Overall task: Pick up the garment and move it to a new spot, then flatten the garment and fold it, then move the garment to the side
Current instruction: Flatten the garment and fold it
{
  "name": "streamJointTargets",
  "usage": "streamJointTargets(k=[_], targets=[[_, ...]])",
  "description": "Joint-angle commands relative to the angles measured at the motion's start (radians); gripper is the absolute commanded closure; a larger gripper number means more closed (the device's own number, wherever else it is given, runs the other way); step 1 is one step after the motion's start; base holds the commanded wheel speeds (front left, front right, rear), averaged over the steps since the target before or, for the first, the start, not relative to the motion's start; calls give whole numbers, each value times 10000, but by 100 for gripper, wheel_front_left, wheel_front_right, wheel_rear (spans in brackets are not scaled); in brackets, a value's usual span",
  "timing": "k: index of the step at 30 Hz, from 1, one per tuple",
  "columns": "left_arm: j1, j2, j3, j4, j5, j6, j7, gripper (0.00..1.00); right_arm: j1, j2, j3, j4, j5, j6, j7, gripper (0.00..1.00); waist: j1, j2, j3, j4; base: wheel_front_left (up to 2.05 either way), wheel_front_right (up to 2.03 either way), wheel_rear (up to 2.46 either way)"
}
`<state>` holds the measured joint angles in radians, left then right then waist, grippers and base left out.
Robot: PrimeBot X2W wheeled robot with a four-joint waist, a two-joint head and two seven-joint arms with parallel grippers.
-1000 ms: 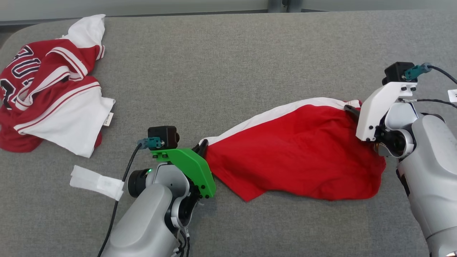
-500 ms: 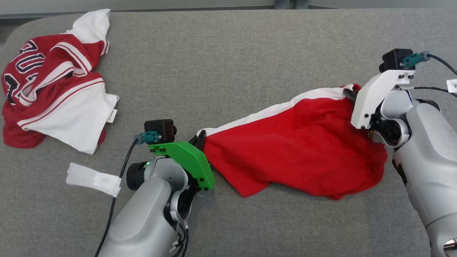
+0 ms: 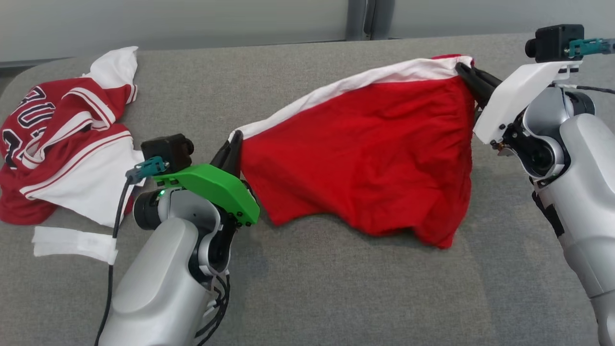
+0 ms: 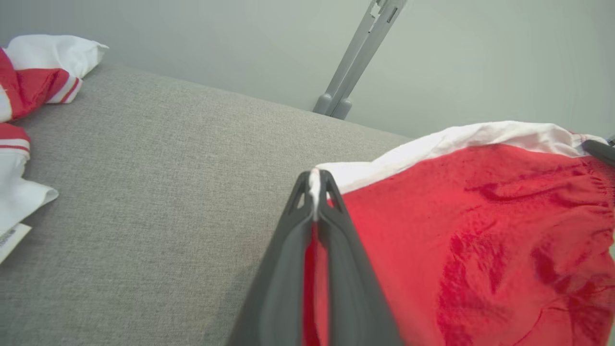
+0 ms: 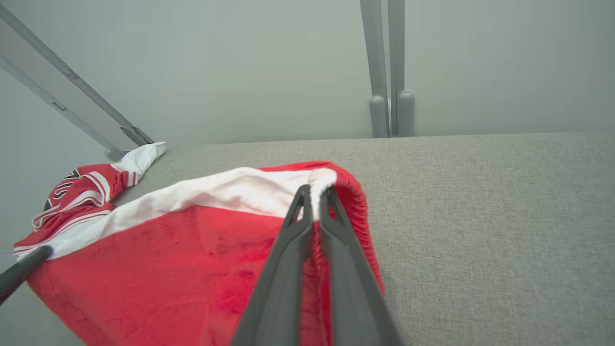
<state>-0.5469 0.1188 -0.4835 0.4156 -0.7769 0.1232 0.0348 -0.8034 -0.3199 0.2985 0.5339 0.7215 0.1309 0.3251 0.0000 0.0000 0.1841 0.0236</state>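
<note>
The garment (image 3: 365, 149) is red with a white band along its top edge. It hangs stretched between my two grippers above the grey surface, its lower edge sagging toward the surface. My left gripper (image 3: 234, 144) is shut on its left top corner, seen close up as the left gripper (image 4: 317, 180) pinching white cloth of the garment (image 4: 480, 230). My right gripper (image 3: 463, 69) is shut on the right top corner; the right gripper (image 5: 314, 194) clamps the white and red hem of the garment (image 5: 192, 259).
A crumpled red and white jersey (image 3: 62, 139) lies at the far left of the grey padded surface (image 3: 336, 288). A white strip of tape is wrapped on my left arm's cable. A grey post (image 3: 358, 19) and pale wall stand behind the far edge.
Both grippers have risen and lifted the garment off the surface, so it now hangs between them. The right gripper has closed on its corner. The head view has shifted too.
</note>
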Motion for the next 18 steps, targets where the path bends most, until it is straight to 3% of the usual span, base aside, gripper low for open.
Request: streamJointTargets(k=[1,9,18], targets=[[-24,147,90,-212,-75,55,-117,100,198,-132,48,-300,198,-3,-179,100,0,0,-348,-229,0,0,0],[874,801,401,-2060,28,341,-402,100,1301,-663,-25,-2484,1070,-3,-665,100,0,0,-949,-440,0,0,0],[2187,1648,935,-4991,74,1081,-379,100,2844,-870,-1082,-5099,1089,-3,-418,100,0,0,-1225,-544,0,0,0]])
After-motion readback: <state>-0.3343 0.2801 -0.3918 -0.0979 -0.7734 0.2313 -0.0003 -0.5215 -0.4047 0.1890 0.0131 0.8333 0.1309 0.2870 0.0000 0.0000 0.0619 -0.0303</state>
